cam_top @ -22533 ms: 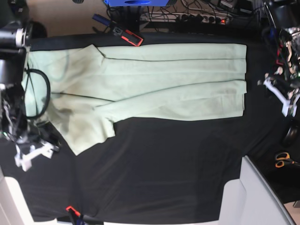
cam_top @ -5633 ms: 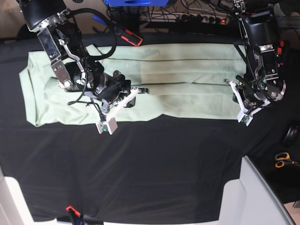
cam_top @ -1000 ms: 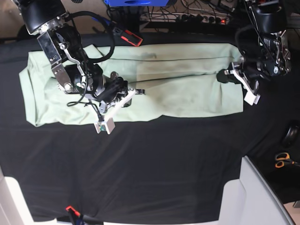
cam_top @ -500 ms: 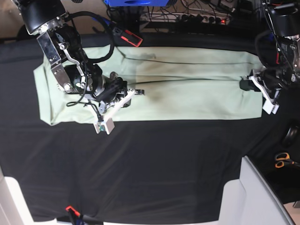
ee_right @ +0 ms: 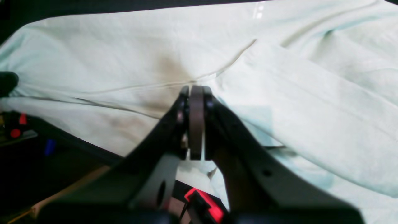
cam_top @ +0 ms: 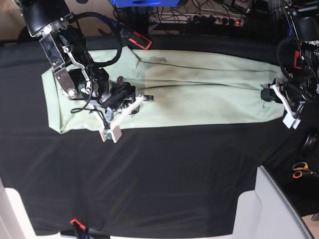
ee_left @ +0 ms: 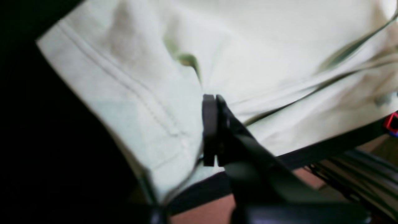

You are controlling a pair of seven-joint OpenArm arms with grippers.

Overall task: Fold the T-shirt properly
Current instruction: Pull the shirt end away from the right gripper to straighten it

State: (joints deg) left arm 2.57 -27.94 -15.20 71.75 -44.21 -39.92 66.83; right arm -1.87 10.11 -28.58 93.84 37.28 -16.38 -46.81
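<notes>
The pale mint-green T-shirt (cam_top: 199, 84) lies folded into a long band across the black table cover (cam_top: 149, 174). My left gripper (cam_top: 267, 94) is at the band's right end, shut on the hem. In the left wrist view the left gripper (ee_left: 212, 102) pinches cloth, and creases in the T-shirt (ee_left: 279, 46) run to its tips. My right gripper (cam_top: 148, 97) is shut over the band's middle. In the right wrist view the right gripper (ee_right: 196, 90) has its tips pressed together at a fold line of the T-shirt (ee_right: 93, 62). No cloth shows between them.
A red and black tool (cam_top: 135, 39) lies at the table's far edge, just beyond the shirt. Cables and a power strip (cam_top: 214, 20) run behind the table. Orange-handled scissors (cam_top: 299, 169) lie at the right, above a pale grey surface (cam_top: 271, 209).
My left gripper has pulled the hem to the right, dragging the whole shirt that way and stretching it flatter. The right arm has moved up and across to the band's middle, and its gripper has shut.
</notes>
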